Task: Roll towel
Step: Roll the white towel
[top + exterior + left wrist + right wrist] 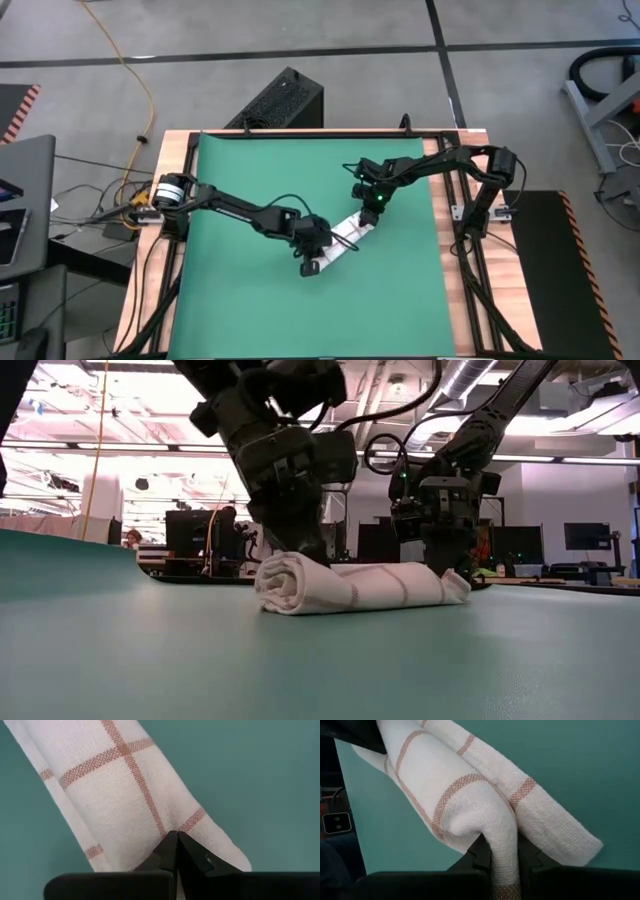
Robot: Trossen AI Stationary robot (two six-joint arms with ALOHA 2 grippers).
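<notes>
Towel (355, 585) is already a roll on the green mat (250, 180), lying between both pincers. Left gripper (176, 845) clenched against one end; right gripper (504, 851) grasping the other end's fold. Likely final tightening; next: release without unrolling.

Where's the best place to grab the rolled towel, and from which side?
Probably at its two ends, from above. The towel lies as a long, low roll flat on the green mat, so nothing gets beneath it. The right gripper already pinches one end; the left gripper is shut at the other end.
</notes>
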